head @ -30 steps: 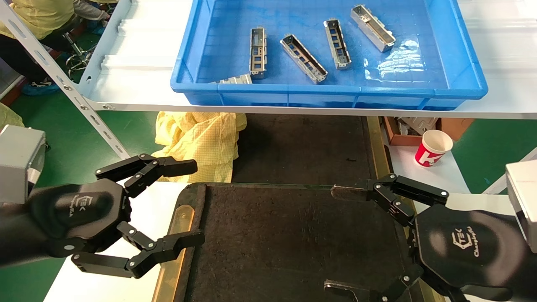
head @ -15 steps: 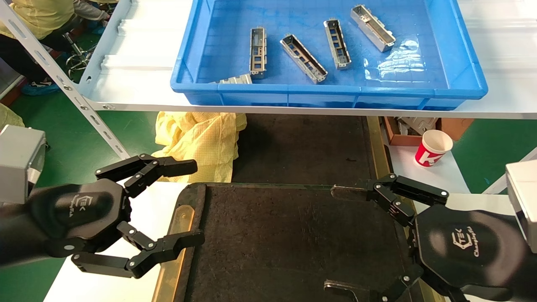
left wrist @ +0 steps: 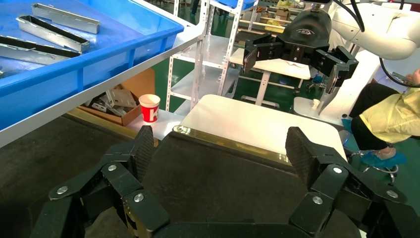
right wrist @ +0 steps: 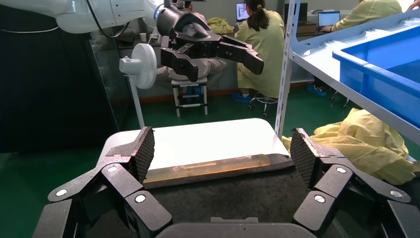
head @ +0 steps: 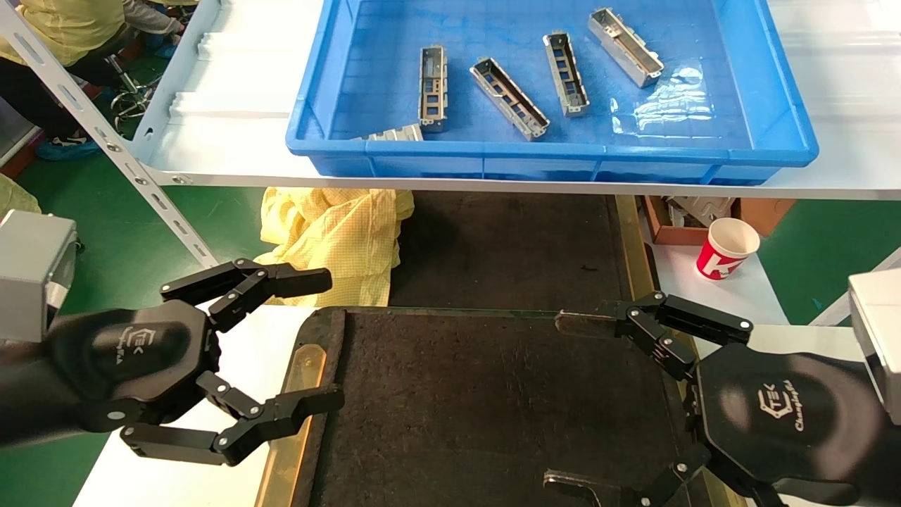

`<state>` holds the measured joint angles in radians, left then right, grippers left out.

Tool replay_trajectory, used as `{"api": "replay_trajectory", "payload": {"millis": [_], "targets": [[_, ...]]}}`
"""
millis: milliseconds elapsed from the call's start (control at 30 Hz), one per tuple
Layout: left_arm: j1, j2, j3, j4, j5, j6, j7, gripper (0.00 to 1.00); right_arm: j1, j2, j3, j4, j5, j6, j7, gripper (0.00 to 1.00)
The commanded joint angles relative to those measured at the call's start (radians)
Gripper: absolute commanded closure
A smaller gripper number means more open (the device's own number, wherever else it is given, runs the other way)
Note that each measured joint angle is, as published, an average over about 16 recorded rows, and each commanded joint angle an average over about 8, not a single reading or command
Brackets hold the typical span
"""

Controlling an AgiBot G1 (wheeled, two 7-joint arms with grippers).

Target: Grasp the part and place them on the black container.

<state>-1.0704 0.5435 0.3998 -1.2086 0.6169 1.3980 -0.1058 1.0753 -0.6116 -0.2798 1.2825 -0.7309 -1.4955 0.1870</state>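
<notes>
Several silver parts lie in the blue bin point(head: 774, 84) on the shelf: one point(head: 433, 88) at the left, one point(head: 509, 98) in the middle, one point(head: 565, 72) right of it, one point(head: 625, 47) at the far right, and one point(head: 394, 134) half hidden behind the bin's front wall. The black container point(head: 493, 408) lies low in front, with nothing on it; it also shows in the left wrist view point(left wrist: 213, 173) and the right wrist view point(right wrist: 233, 198). My left gripper point(head: 327, 341) is open and empty over its left edge. My right gripper point(head: 566, 401) is open and empty over its right side.
A yellow cloth point(head: 338, 232) lies under the shelf edge. A red and white paper cup point(head: 727, 248) stands at the right beside a cardboard box point(head: 676, 218). A slanted shelf post point(head: 105, 141) runs at the left. People sit behind.
</notes>
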Motion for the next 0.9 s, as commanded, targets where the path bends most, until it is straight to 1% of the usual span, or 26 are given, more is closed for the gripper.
{"api": "replay_trajectory", "payload": {"millis": [33,900], "targets": [[0.0,0.0,0.0,0.0,0.0,0.0,0.0,1.0,0.0,0.0,0.0,0.0,0.0,0.0,0.0,0.0],[0.0,0.0,0.0,0.0,0.0,0.0,0.0,1.0,0.0,0.0,0.0,0.0,0.0,0.0,0.0,0.0]]}}
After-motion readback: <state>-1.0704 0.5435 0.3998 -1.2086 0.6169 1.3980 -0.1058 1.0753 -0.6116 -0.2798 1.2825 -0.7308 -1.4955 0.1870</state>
